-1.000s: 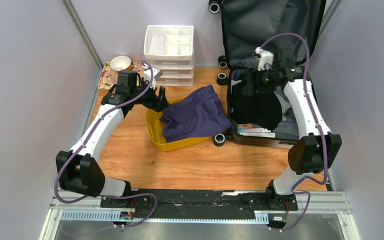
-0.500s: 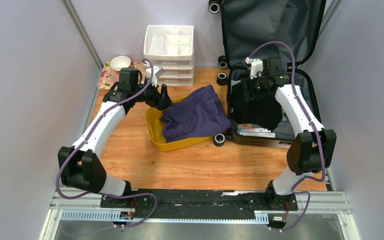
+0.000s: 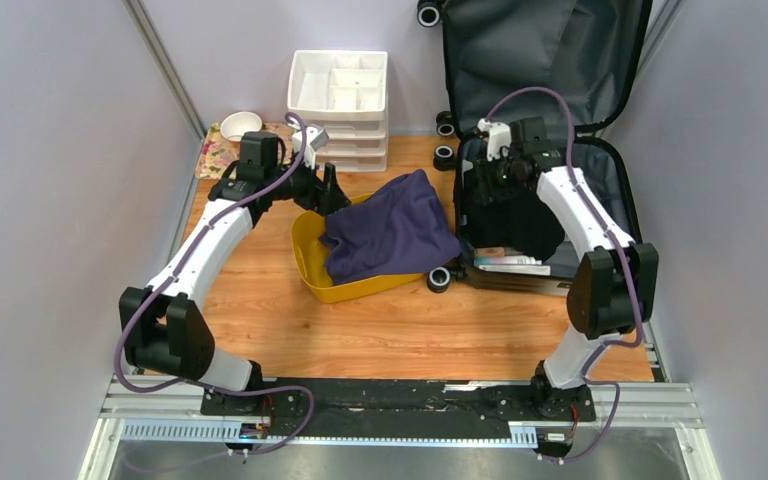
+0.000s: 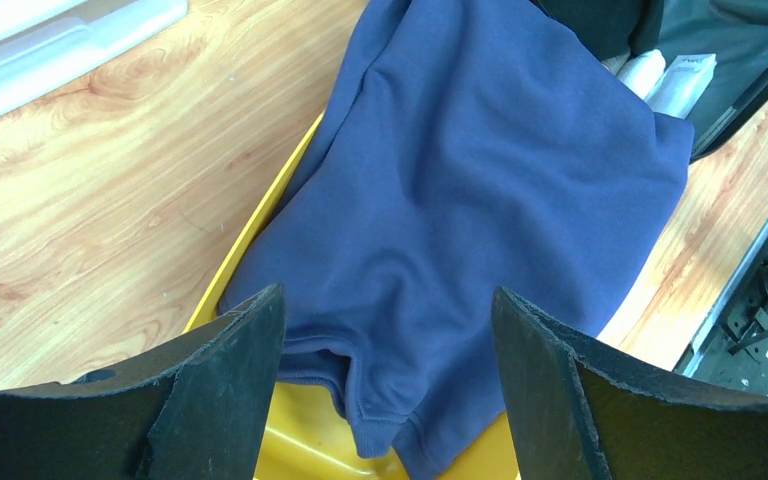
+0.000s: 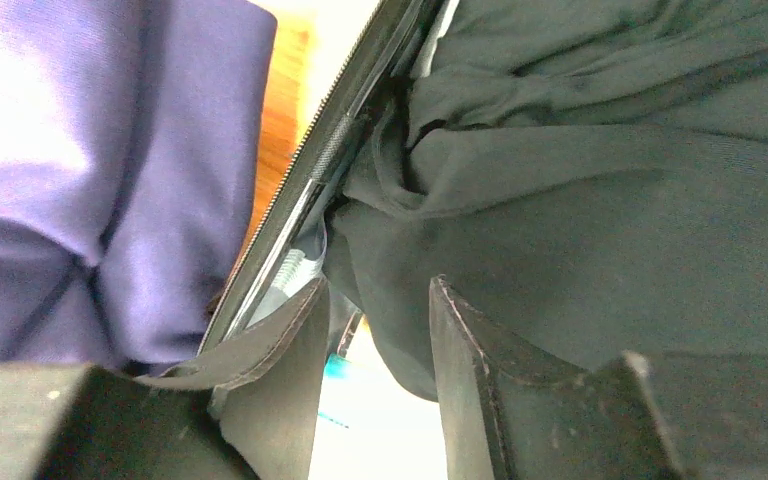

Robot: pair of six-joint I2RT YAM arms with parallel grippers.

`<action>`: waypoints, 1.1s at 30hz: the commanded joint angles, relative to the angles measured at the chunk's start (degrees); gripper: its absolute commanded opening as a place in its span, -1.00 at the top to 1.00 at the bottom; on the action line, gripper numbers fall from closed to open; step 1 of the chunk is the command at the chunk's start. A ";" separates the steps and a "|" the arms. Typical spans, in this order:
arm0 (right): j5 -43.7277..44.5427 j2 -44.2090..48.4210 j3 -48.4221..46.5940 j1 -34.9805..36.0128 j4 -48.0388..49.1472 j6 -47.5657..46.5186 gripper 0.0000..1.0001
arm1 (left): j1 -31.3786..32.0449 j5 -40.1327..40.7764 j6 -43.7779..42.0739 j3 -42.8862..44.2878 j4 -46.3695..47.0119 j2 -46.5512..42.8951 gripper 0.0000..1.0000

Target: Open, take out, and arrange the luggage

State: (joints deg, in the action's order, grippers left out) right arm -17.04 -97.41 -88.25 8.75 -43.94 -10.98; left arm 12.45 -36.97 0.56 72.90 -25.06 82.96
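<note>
From above, the open hard-shell luggage [image 3: 540, 50], lined in dark grey fabric, is seen at the right rear of the wooden table [image 3: 390, 330], lid standing up, with the right gripper [image 3: 490, 182] inside its base over a black garment [image 3: 520, 225]. By the left wrist, the left gripper [image 4: 388, 300] is shown wide and empty above a navy garment [image 4: 480, 180] in a yellow plastic bin [image 4: 260, 225]. By the right wrist, narrowly parted jaws flank a black fold; a grip cannot be confirmed.

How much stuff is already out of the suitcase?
Done: the luggage is open and a blue garment lies in the yellow bin. In hand: the right gripper is at the black clothes inside, grip unclear; the left gripper hangs open over the bin. Left: those clothes and the boxes beside them.
</note>
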 commanded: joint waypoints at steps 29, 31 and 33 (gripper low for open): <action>2.00 11.18 12.03 -6.48 0.78 0.70 -0.26 | 0.03 0.93 0.23 -1.01 1.94 -1.13 -0.66; 4.28 12.24 15.02 -4.10 1.58 0.87 -0.25 | 0.03 1.02 0.58 -1.01 2.03 -1.04 -0.66; 8.23 11.89 16.70 -1.83 2.46 2.01 -0.26 | 0.03 0.93 0.93 -0.83 2.12 -0.96 -0.66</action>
State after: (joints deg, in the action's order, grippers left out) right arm -15.64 -85.69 -75.18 3.49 -45.84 -11.29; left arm 12.45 -35.53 0.73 72.03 -24.56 83.59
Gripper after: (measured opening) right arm 0.631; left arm 0.830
